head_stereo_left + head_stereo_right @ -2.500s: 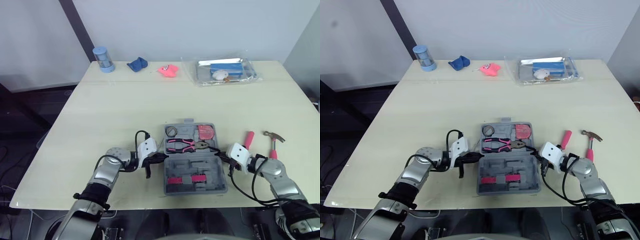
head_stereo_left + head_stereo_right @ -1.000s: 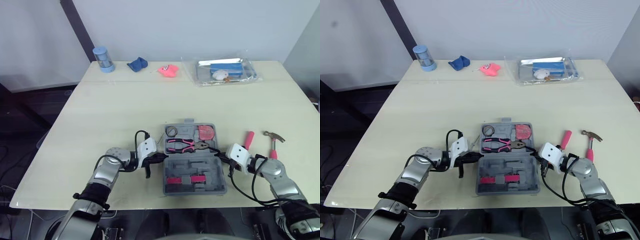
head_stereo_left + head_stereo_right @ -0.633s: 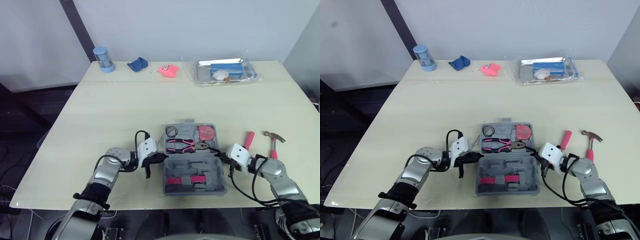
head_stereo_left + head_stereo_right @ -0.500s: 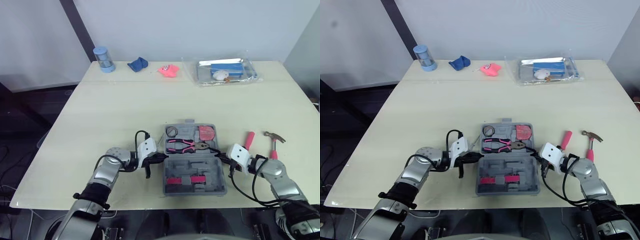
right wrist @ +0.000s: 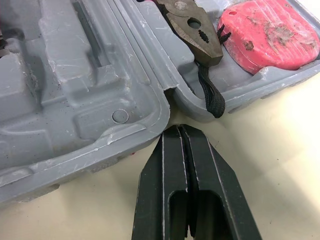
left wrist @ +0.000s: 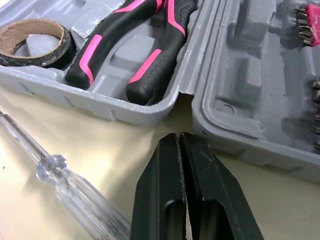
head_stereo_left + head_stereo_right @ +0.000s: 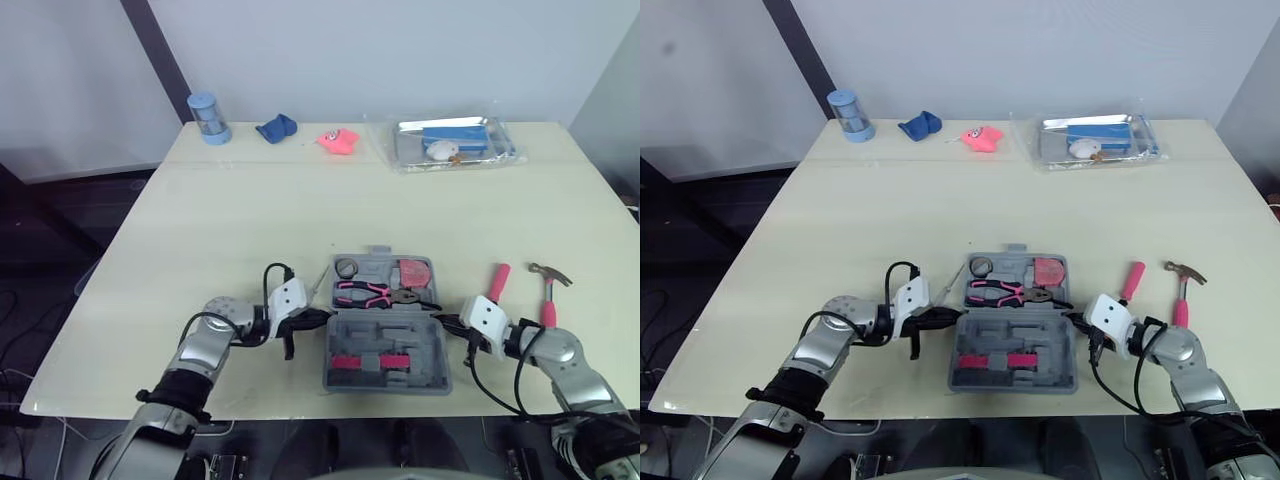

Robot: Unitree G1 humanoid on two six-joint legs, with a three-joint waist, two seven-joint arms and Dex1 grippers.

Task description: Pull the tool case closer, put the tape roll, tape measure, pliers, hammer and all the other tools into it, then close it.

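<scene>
On the bench (image 7: 250, 220), lower centre, the open tool case (image 7: 385, 322) looks like rigid, light, slick plastic, best taken by its side rims. The left hand (image 7: 308, 321) and right hand (image 7: 446, 322), both pinched empty, flank its hinge. The head-heavy hammer (image 7: 548, 290) lies lower right.

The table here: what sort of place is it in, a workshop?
Probably a robot test room rather than a workshop: a pale table against plain walls, one open tool case with a hammer nearby, and unrelated props, a blue cylinder and a pink object, at the far edge.
</scene>
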